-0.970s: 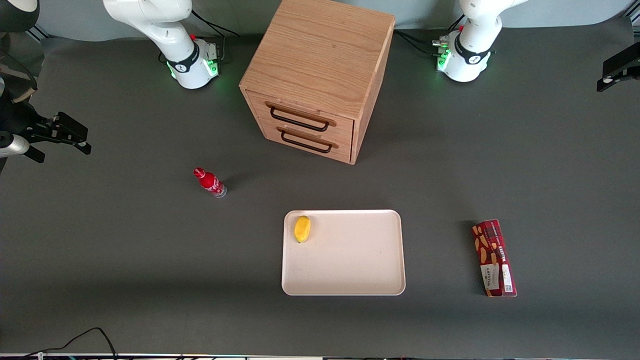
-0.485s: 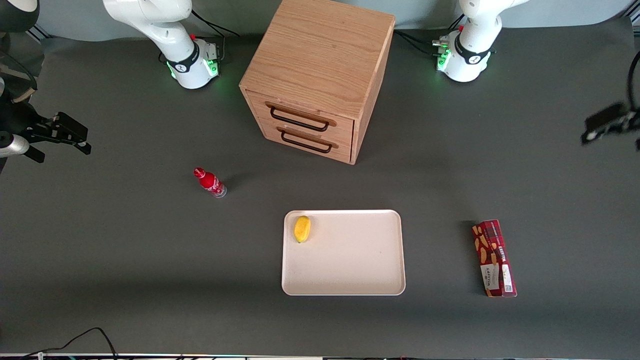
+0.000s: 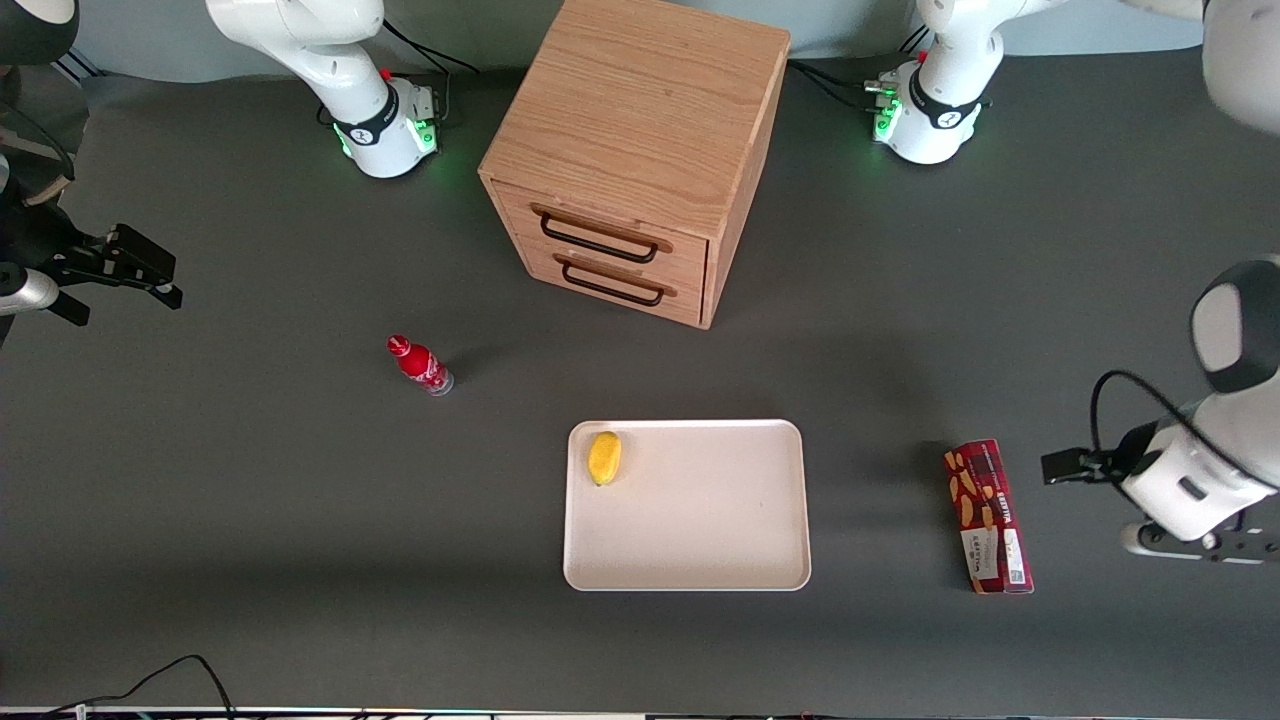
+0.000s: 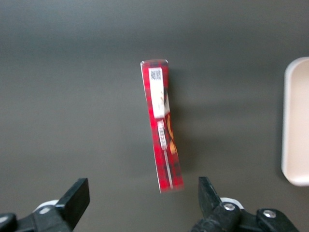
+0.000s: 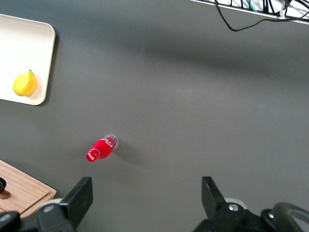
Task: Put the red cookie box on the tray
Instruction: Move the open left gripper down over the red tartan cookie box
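Observation:
The red cookie box lies flat on the grey table, toward the working arm's end, a gap away from the cream-white tray. In the front view the left arm's wrist hovers beside the box, farther still toward that end of the table. In the left wrist view my gripper is open wide above the table with nothing between its fingers. The box lies lengthwise below and ahead of it, one end close to a fingertip. The tray's rim shows at the side.
A yellow lemon sits in the tray's corner. A wooden cabinet with two shut drawers stands farther from the front camera. A small red bottle lies toward the parked arm's end. A black cable runs along the table's near edge.
The left arm has swung in from the table's edge toward the front camera, and its wrist now hangs beside the box. Box, tray and lemon have not moved.

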Motion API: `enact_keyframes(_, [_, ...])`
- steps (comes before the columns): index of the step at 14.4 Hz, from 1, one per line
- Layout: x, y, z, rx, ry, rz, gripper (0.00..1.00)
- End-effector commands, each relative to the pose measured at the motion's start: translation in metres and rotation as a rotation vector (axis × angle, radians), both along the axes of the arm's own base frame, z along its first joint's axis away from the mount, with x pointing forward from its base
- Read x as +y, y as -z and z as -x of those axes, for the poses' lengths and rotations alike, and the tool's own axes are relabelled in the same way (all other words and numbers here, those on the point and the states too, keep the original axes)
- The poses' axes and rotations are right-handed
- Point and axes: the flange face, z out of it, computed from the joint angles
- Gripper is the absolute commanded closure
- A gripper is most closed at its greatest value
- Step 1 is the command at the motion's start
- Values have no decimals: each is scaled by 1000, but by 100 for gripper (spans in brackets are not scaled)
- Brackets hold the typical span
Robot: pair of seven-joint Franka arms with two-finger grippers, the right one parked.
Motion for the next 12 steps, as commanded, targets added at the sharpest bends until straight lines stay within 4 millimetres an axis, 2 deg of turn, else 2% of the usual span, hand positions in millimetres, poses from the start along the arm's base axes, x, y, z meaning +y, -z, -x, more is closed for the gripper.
enact_keyframes(1, [-12, 52, -17, -26, -71, -20, 0])
enact_keyframes(4, [-17, 101, -18, -22, -124, 1, 0])
enact_keyframes(7, [-20, 133, -14, -13, -101, -20, 0])
enact_keyframes(9, [-18, 145, -13, 1, -89, -37, 0])
enact_keyframes(10, [-18, 149, -12, 7, -90, -38, 8])
enact_keyframes(11, [-19, 153, -10, 13, -87, -39, 30])
enact_keyframes(12, [-18, 153, -10, 15, -89, -38, 56])
